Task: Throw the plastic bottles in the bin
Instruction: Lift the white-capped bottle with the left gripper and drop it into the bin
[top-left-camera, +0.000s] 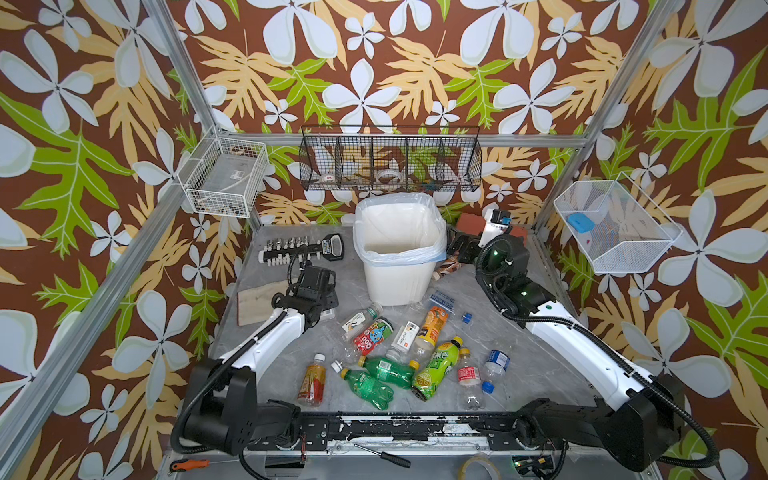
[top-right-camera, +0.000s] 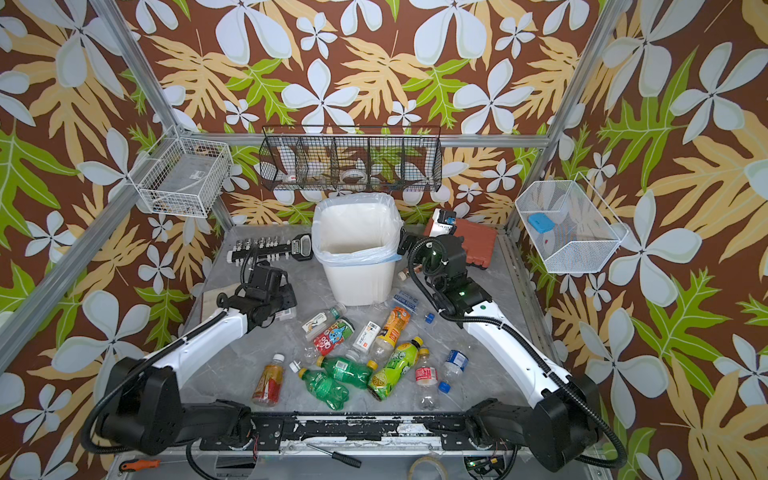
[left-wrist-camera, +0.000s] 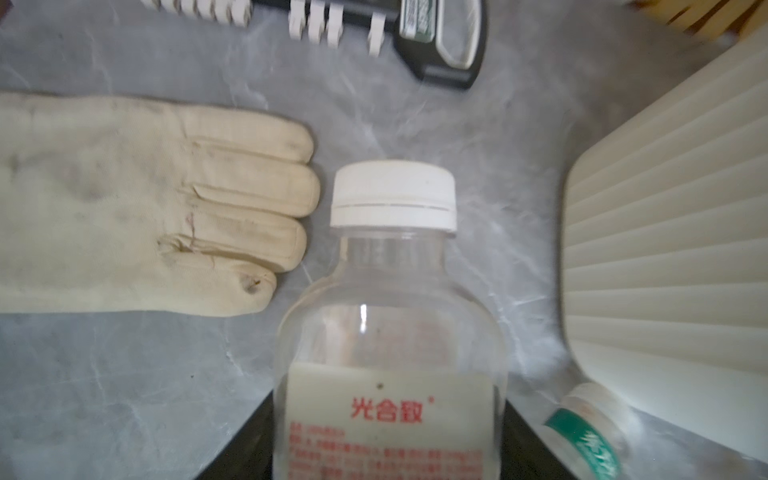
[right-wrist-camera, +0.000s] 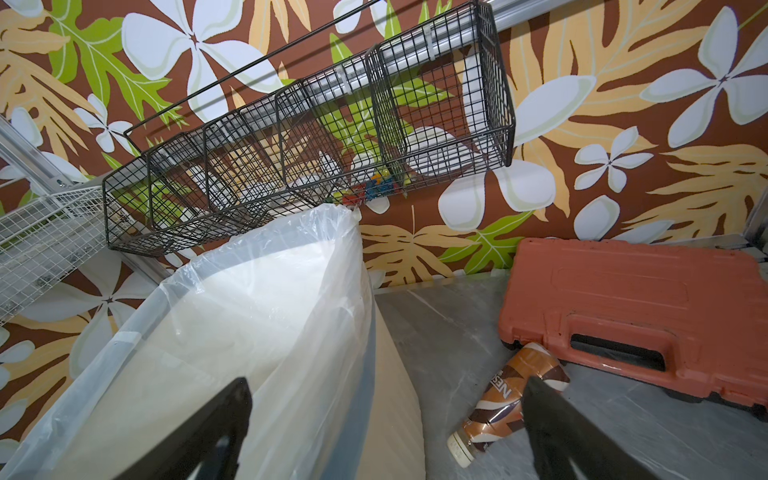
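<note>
left gripper (left-wrist-camera: 388, 444): my jaws press both sides of the white-capped bottle (left-wrist-camera: 390, 324), low on its label. i count it as held, though i cannot tell whether it is off the table (left-wrist-camera: 124, 395).
right gripper (right-wrist-camera: 388, 386): fingers spread wide with nothing between them, hanging at the right side of the bin's rim.
bottles: mine is left of the bin (top-left-camera: 399, 282). the loose bottles (top-left-camera: 409, 353) lie scattered in front of it. a brown bottle (right-wrist-camera: 511, 399) lies behind, against the tool case (right-wrist-camera: 640, 307).
slip risk: i grip smooth clear plastic far from the cap, so the bottle could swing or slide out when i tilt.
snag risk: the glove (left-wrist-camera: 145, 203) has its fingertips just beside the cap, and a drift that way would drag it. the green-labelled bottle (left-wrist-camera: 590, 432) near my other jaw could get knocked.
rim risk: the bin is far taller than the bottle, so too low a lift would hit its ribbed wall or catch the bag.
crowding: my right gripper is already at the rim, so both arms could clash there.
open room: there is bare table between the glove and the bin. the bin's mouth is open, with the black mesh basket (top-left-camera: 390, 158) on the wall behind it.
</note>
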